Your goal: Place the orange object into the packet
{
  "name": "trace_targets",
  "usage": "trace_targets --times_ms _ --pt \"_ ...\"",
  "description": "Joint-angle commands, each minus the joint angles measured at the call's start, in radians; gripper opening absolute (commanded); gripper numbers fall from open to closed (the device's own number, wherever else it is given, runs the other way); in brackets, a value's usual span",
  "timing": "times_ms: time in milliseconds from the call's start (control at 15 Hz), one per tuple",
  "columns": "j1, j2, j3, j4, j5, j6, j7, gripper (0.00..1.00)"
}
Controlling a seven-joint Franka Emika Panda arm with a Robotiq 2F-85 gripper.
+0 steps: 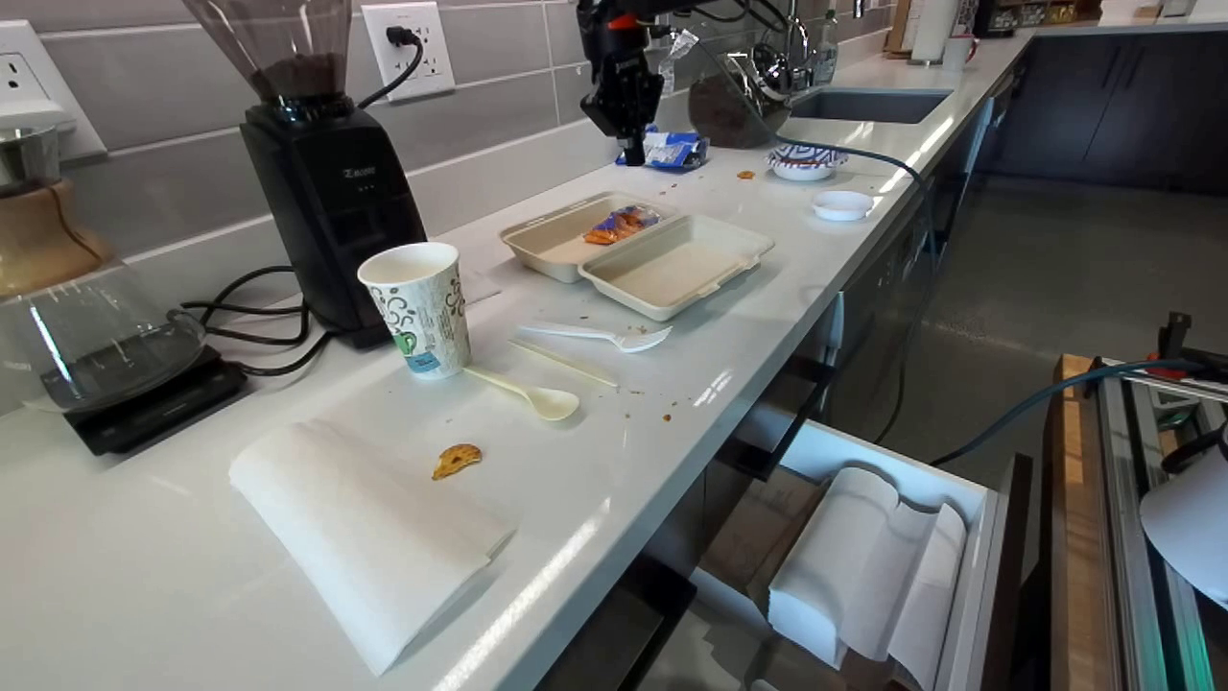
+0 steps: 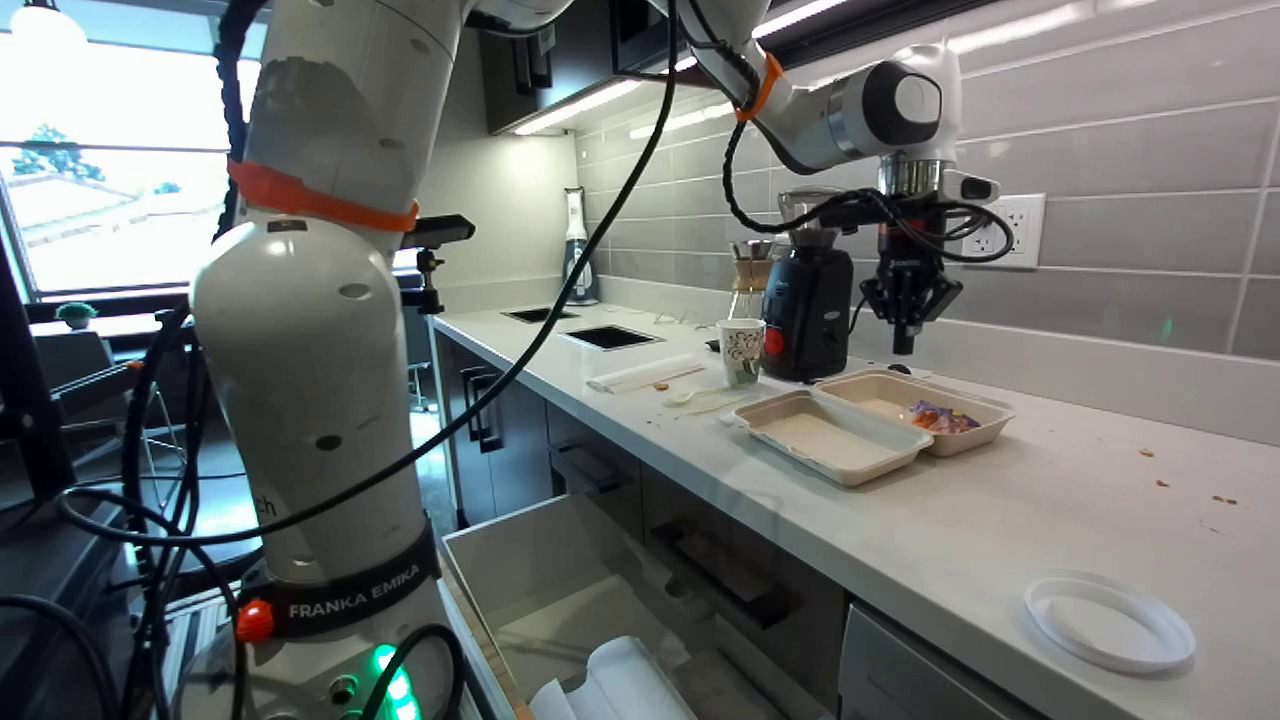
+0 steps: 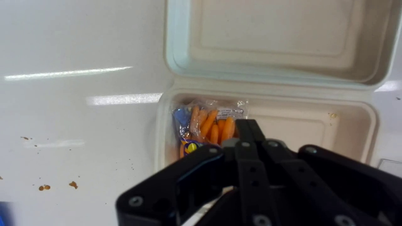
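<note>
The orange object, a clear plastic bag of bright orange carrots [image 1: 619, 226] [image 2: 945, 418] [image 3: 213, 127], lies at one end of the packet. The packet, the tan, pale-rimmed wall-side half [image 1: 549, 240] [image 2: 870, 388] [image 3: 292, 125] of an open hinged container, shows no dark red inside. Its other half [image 1: 672, 269] [image 2: 825, 430] [image 3: 273, 31] lies open and holds nothing. My gripper [image 1: 633, 154] [image 2: 904, 345] [image 3: 249, 130] points down, raised above the counter over the packet's area. Its fingertips are together with nothing between them. In the wrist view its fingers hide the bag's lower right part.
A paper cup [image 1: 422, 307], coffee grinder [image 1: 331, 192], fork [image 1: 600, 334], spoon [image 1: 547, 401] and orange-brown scrap [image 1: 457, 461] are on the counter. A blue bag [image 1: 676, 151], covered bowl [image 1: 804, 161] and white lid [image 1: 843, 205] lie farther along. A drawer [image 1: 988, 489] stands open below.
</note>
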Motion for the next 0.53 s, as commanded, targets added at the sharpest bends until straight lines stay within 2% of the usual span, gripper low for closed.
trace_targets --times_ms 0,267,467 --pt "0.008 -0.091 0.001 -0.092 -0.013 0.015 0.039 0.34" --pt "0.008 -0.188 0.001 -0.207 -0.018 0.053 0.051 0.64" --pt "0.013 -0.287 0.003 -0.322 -0.046 0.128 0.075 0.87"
